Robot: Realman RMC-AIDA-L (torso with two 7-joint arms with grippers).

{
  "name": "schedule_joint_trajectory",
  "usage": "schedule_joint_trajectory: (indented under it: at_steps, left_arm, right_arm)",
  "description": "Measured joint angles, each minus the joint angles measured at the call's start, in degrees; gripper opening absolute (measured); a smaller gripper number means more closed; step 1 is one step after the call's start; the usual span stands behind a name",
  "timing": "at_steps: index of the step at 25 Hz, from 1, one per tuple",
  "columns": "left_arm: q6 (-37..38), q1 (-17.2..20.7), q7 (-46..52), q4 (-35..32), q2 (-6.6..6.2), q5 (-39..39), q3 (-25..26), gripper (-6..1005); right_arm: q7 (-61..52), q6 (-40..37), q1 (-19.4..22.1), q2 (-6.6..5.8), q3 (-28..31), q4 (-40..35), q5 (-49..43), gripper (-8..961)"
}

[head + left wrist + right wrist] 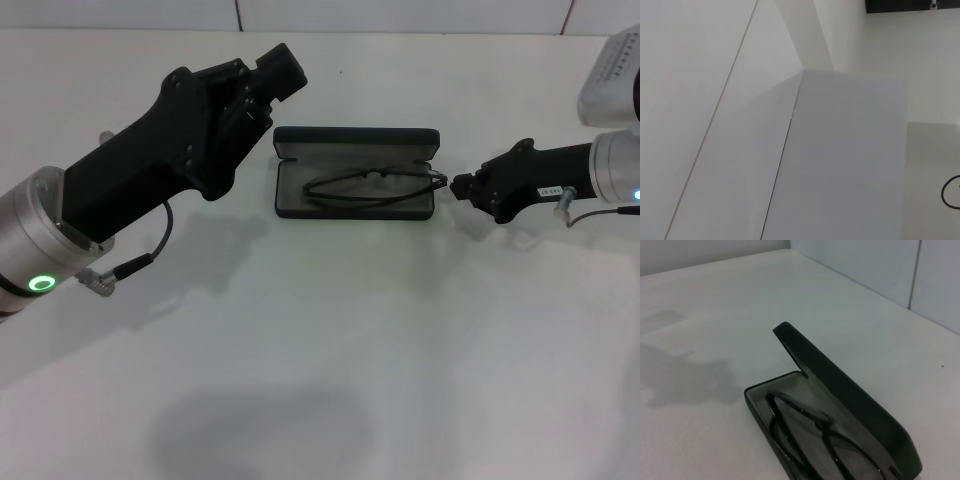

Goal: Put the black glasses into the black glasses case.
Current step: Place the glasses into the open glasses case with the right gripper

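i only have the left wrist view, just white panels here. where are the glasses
Observer: The thin black-framed glasses lie inside the open rectangular black glasses case, on its grey lining.
Operator: is the lid up
Observer: Yes, in the right wrist view the lid stands raised behind the tray.
Operator: where are the arms
Observer: The right end effector sits beside the case's right end; the left end effector hovers above the case's left rear corner.

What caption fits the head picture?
Black glasses lie inside the open black glasses case, grippers either side.
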State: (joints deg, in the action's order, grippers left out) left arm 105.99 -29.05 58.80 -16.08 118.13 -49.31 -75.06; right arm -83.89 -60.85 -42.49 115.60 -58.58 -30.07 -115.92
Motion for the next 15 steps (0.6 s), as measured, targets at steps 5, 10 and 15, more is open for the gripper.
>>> schedule_joint_trajectory:
  at_steps: [5,10,15]
  left_arm:
    - [0.0,0.0,0.0,0.0,0.0,0.0,0.0,51]
    - [-0.1,0.0,0.0,0.0,0.0,0.0,0.0,51]
    - [-0.5,-0.1,0.0,0.0,0.0,0.0,0.0,51]
  right_arm:
    - [0.4,0.3,-0.6,0.04,0.0,0.2,0.1,102]
    - [0.8,0.3,-1.2,0.09,0.0,0.3,0.1,105]
    - [1.1,0.2,-1.7,0.24,0.1,0.4,0.1,108]
